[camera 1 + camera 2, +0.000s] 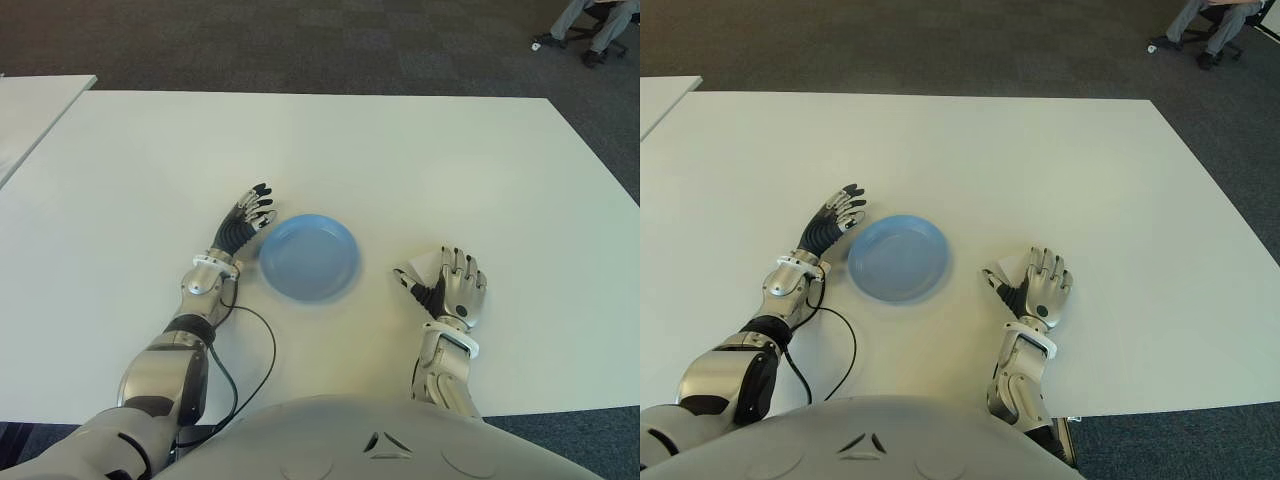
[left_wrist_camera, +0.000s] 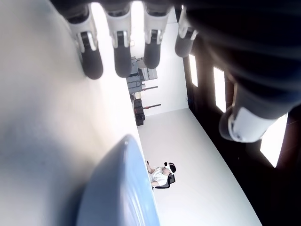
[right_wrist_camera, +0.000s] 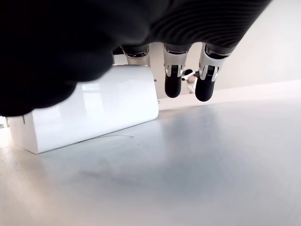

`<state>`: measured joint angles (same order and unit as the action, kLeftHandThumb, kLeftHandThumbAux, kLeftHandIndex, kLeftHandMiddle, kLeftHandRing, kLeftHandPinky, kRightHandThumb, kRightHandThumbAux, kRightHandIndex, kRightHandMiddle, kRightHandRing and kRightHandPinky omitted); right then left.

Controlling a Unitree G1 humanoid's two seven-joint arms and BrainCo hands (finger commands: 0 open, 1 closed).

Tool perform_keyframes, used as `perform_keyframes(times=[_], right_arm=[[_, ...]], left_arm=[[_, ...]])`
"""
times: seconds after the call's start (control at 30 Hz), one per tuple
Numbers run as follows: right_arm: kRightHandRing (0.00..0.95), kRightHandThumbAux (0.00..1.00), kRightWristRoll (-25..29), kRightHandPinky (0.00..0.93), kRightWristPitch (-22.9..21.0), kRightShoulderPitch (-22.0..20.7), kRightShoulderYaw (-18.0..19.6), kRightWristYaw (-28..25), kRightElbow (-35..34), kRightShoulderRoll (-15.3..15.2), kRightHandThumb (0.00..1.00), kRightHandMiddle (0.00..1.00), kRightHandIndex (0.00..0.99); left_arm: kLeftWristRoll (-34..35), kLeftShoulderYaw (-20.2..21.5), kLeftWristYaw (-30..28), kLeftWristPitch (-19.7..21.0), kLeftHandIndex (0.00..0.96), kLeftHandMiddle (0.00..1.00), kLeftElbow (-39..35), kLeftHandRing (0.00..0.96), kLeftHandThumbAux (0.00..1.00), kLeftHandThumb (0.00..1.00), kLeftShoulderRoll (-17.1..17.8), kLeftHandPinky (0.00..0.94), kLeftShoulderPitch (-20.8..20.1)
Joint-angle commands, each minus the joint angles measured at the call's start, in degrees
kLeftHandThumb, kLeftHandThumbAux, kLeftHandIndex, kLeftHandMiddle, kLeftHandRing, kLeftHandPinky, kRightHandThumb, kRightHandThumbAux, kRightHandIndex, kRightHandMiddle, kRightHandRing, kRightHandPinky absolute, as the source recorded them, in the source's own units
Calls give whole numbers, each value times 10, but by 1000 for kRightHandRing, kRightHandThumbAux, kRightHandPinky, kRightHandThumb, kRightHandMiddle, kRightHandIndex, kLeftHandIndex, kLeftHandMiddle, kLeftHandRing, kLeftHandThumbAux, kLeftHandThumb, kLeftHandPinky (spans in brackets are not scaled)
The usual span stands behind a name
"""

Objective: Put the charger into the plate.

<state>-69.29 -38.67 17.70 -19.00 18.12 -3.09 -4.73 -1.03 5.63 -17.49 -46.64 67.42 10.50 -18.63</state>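
Note:
A white block-shaped charger [image 1: 424, 263] lies on the white table [image 1: 400, 160], to the right of the plate. My right hand [image 1: 458, 283] is open beside it, fingers straight and thumb out to the side. The right wrist view shows the charger [image 3: 89, 115] flat on the table beside the fingers [image 3: 172, 80], with nothing gripped. The blue plate [image 1: 308, 256] sits empty in the middle near me. My left hand [image 1: 250, 215] shows just left of the plate's rim, fingers extended and holding nothing. In the left wrist view the plate rim [image 2: 122, 188] is close beside the fingertips [image 2: 122, 61].
A black cable [image 1: 262, 350] loops on the table by my left forearm. A second white table [image 1: 40, 100] stands at the far left. A seated person's legs and a chair [image 1: 590, 25] show on the carpet at the far right.

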Motion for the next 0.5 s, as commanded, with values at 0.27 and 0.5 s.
perform_keyframes(times=[0.27,0.5], right_arm=[[7,265,37,107,0,5,12,37,43,11,198,0,0],[67,274,53,196,12,2,15,60,40,6,179,28,0]], left_arm=[[0,-2,-17,29,33,135,33,175,530,191,-3,234,45],[1,-1,-17,27,37,136,32,176,540,200,-3,236,46]])
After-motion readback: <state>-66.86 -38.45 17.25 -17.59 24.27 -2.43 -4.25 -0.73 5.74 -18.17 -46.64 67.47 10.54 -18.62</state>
